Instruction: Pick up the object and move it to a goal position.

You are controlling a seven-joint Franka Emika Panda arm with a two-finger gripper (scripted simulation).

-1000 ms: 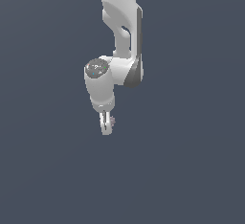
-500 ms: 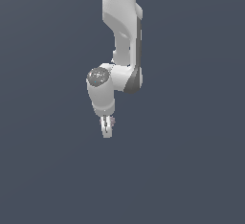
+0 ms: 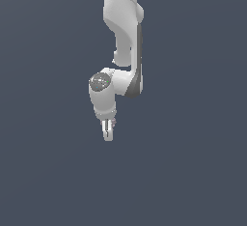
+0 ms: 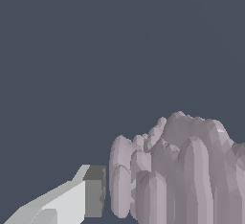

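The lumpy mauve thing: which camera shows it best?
The wrist view: the lumpy mauve thing fills much of the picture, close beside one gripper finger. In the exterior view it cannot be made out at the gripper.

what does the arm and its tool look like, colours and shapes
The arm is made of smooth white rounded segments with a dark grey strip down one side and a round grey cap at one joint. The tool is small, white and narrow. In the wrist view, one finger is blocky and white with a grey pad. No cables or markings show.
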